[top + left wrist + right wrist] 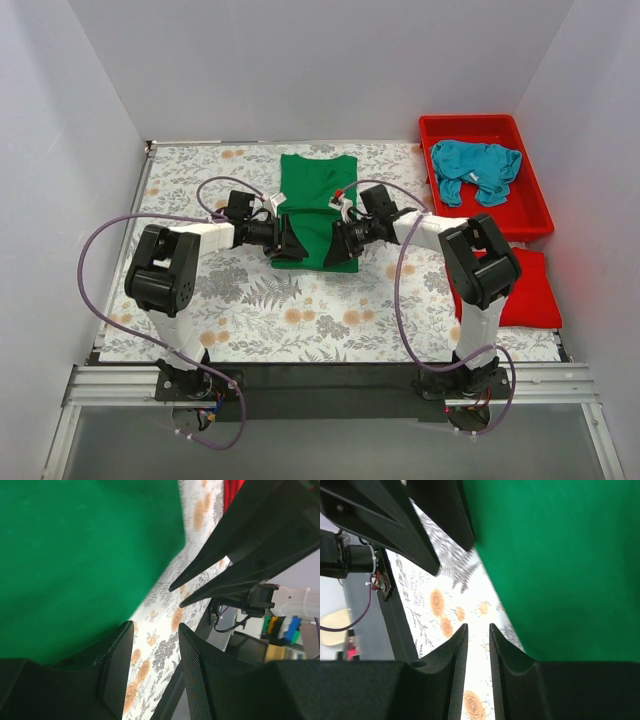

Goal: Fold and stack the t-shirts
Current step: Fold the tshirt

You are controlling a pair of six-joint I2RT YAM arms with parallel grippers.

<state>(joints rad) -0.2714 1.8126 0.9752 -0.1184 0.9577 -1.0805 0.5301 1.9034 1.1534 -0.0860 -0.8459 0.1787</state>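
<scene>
Nearby, L end effector (155, 630) & R end effector (478, 627) gape empty beside green t-shirt (318, 190); teal t-shirt (475, 168) in red tub (470, 127).

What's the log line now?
green shirt on table | left end effector open at its near edge | right end effector open beside | teal shirt in tub

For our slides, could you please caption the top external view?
Left end effector and right end effector over bright green fabric t-shirt; teal blue fabric t-shirt lies in red plastic tub.
</scene>
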